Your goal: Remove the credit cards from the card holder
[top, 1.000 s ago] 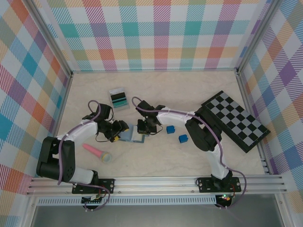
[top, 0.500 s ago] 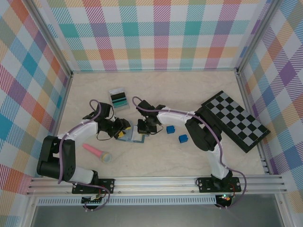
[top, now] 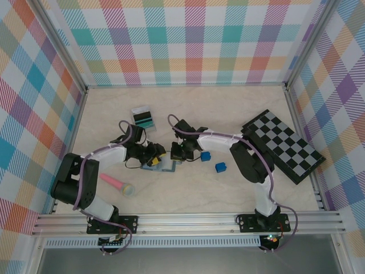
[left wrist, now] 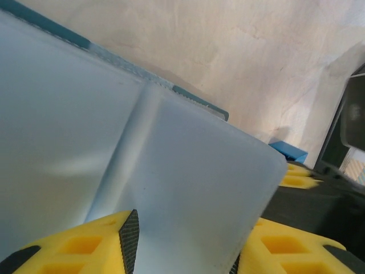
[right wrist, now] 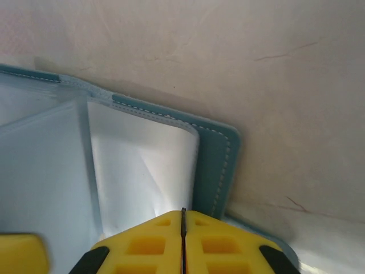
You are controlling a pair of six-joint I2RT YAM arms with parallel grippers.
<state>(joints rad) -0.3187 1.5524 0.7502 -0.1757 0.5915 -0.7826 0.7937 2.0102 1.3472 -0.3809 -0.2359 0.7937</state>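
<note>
The slate-blue card holder point(top: 166, 167) lies open on the table between my two grippers. My left gripper point(top: 155, 159) is over its left part. In the left wrist view a pale inner leaf of the card holder point(left wrist: 171, 171) fills the gap of the left gripper point(left wrist: 182, 242) from pad to pad. My right gripper point(top: 178, 154) is at the holder's right edge. In the right wrist view the right gripper point(right wrist: 183, 212) is shut, its tips over the pale pocket beside the teal cover point(right wrist: 217, 165). A clear-edged case with black and teal stripes lies on the table farther back.
Two blue cubes point(top: 205, 156) point(top: 220, 167) sit just right of the right gripper. A black-and-grey checkerboard point(top: 282, 145) lies at the right wall. A pink object with a pale blue end point(top: 117, 184) lies in front of the left arm. Checked walls enclose the table.
My left gripper has moved right onto the card holder and its jaws have narrowed. The right gripper has stayed at the holder's right edge.
</note>
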